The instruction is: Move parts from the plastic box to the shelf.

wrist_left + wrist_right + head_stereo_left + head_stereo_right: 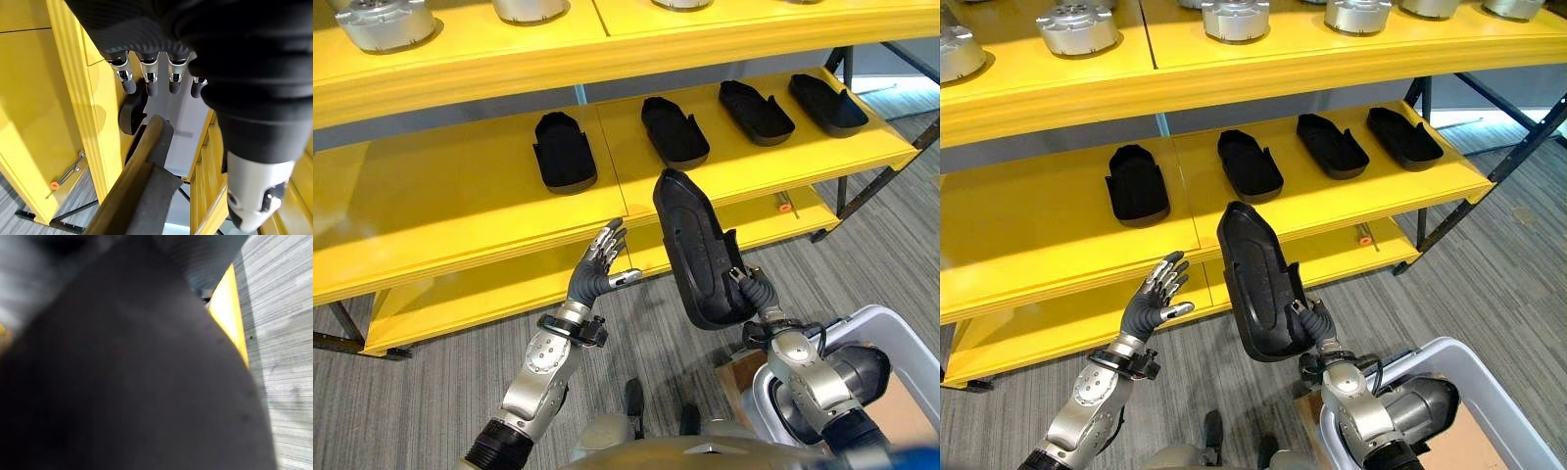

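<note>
Holding a long black part (693,250) upright at the centre of the frame, the right hand (756,291) grips its lower end, fingers curled round the edge. The part is a shallow, shoe-shaped tray, its hollow side facing the camera, its top reaching up in front of the middle shelf (431,196). In the right wrist view the part's dark surface sits very close to the lens, with a strip of yellow shelf beside it.

The left hand (599,262) is raised at centre left, just beside the part but apart from it, fingers straight and spread, holding nothing. It hangs in front of the shelf's front edge.

Four matching black parts lie in a row on the middle yellow shelf, across the upper half of the frame; the leftmost (564,150) is set apart from the other three. Silver round parts (1077,27) stand on the top shelf along the upper edge.

A pale plastic box (901,333) sits at lower right, beside the right arm. Grey carpet (431,392) covers the floor.
</note>
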